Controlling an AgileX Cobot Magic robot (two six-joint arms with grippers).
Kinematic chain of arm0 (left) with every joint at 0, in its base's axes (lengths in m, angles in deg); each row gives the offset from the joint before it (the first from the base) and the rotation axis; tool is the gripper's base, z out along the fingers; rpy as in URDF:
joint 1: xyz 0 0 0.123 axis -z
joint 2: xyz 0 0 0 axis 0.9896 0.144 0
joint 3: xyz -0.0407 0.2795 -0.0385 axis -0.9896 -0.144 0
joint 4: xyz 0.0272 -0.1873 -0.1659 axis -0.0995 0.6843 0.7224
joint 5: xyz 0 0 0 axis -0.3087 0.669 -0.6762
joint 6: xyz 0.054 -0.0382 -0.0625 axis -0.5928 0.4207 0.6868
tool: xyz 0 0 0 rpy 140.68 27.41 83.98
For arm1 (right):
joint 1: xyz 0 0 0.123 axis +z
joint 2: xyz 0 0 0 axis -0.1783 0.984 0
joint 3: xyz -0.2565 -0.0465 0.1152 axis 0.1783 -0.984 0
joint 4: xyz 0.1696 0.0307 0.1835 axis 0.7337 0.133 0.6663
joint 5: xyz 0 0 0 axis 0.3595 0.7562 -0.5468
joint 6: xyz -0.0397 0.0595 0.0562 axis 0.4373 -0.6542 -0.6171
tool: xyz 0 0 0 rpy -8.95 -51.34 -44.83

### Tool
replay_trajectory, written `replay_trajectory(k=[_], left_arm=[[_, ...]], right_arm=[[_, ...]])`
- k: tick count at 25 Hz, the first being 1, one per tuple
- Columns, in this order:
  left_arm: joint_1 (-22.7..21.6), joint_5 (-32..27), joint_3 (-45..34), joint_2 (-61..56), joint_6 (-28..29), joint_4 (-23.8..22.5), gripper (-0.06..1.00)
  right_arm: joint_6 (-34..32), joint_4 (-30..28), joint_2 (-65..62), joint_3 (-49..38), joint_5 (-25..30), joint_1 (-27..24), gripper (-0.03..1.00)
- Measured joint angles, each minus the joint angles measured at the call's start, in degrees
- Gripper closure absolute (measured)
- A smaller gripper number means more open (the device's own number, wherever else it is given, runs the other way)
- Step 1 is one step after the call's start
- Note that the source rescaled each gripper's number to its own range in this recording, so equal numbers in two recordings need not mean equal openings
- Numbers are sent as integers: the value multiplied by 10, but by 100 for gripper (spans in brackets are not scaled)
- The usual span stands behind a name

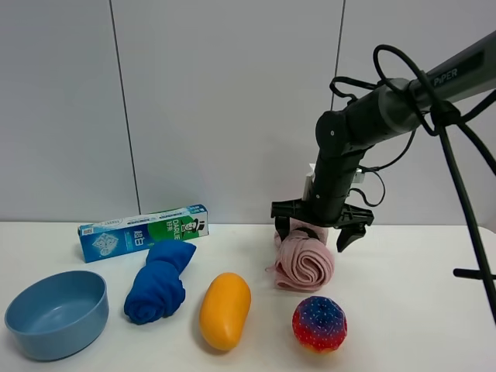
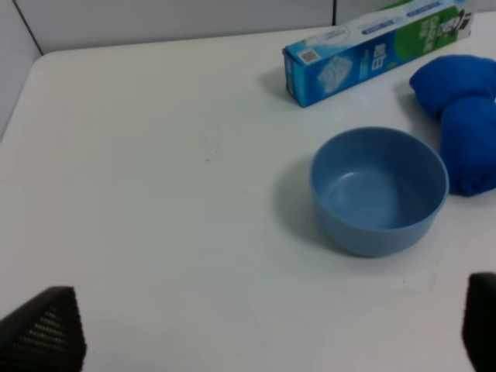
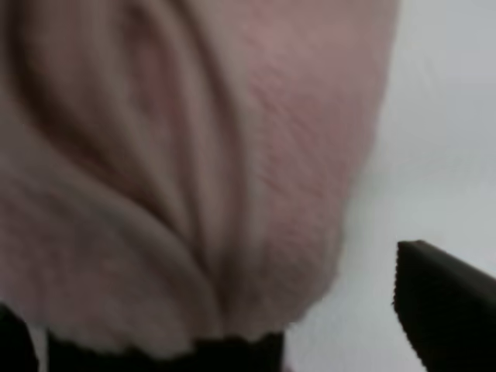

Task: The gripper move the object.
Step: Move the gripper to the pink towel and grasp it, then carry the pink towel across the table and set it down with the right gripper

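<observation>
The pale pink rolled towel (image 1: pixel 304 262) lies on the white table (image 1: pixel 403 310), right of centre. My right gripper (image 1: pixel 314 232) hangs over its far end with the jaws spread, one finger on each side of the roll. In the right wrist view the towel (image 3: pixel 178 155) fills most of the picture, with its black band (image 3: pixel 163 353) close to the camera. One fingertip (image 3: pixel 446 310) stands apart from the towel, with bare table between them. My left gripper (image 2: pixel 263 341) is open and empty over bare table; it does not show in the exterior high view.
A blue bowl (image 1: pixel 57 313) stands at the front left, also in the left wrist view (image 2: pixel 378 190). A blue rolled cloth (image 1: pixel 159 281), an orange oval object (image 1: pixel 225 310) and a red-blue ball (image 1: pixel 319 324) lie in front. A toothpaste box (image 1: pixel 143 232) lies at the back.
</observation>
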Motion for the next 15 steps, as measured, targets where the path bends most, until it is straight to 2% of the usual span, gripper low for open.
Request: replay_trajectory(k=[3, 4, 8, 9, 15], left_arm=[[0, 0, 0, 0, 0, 0, -6], [0, 0, 0, 0, 0, 0, -6], [0, 0, 0, 0, 0, 0, -6], [0, 0, 0, 0, 0, 0, -6], [0, 0, 0, 0, 0, 0, -6]], right_arm=[[0, -3, 2, 0, -9, -1, 31], [0, -3, 3, 0, -10, -1, 40], [0, -3, 3, 0, -18, -1, 87], [0, -3, 3, 0, -19, -1, 95], [7, -3, 3, 0, -19, -1, 97]])
